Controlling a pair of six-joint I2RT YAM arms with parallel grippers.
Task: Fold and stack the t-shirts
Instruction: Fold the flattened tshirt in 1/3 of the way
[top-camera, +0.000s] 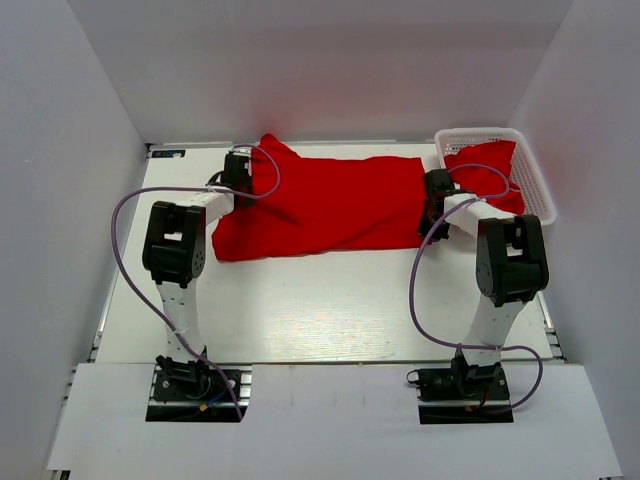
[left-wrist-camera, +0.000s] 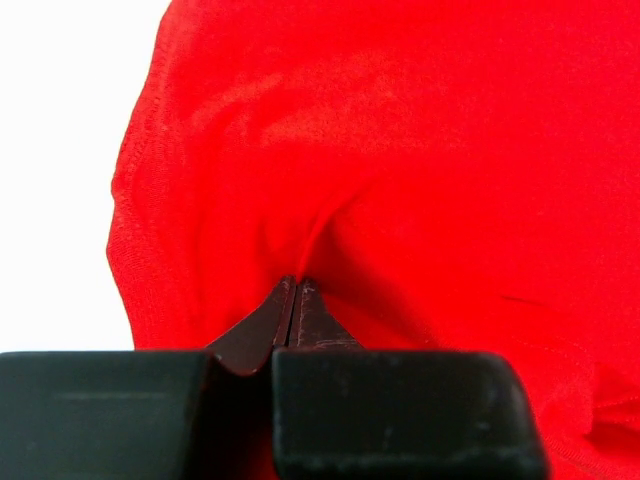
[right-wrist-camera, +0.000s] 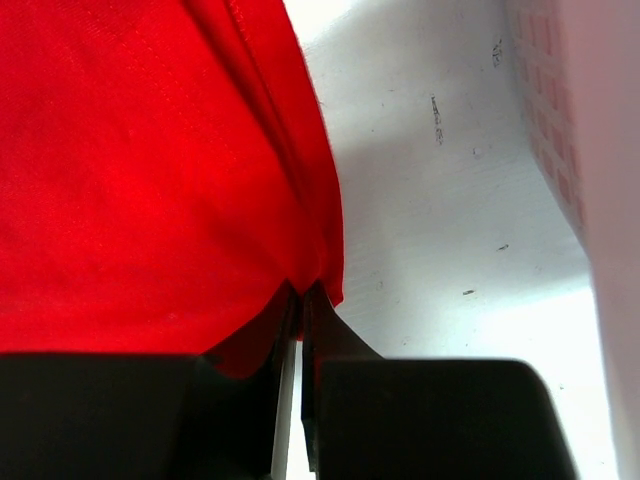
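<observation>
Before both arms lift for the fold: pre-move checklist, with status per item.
1. Left pincer shut on the t-shirt: ok.
2. Right pincer shut on the t-shirt's edge: ok.
3. Only one layer pinched at each end: cannot tell.
4. t-shirt lying flat on the table: not ok, creased and skewed.
5. Right pincer apart from the basket: ok.

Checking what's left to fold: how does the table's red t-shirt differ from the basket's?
The table t-shirt lies spread wide; the basket t-shirt is bunched up. The left gripper and right gripper pinch the table t-shirt's ends; nothing holds the basket t-shirt. Both are plain red.
</observation>
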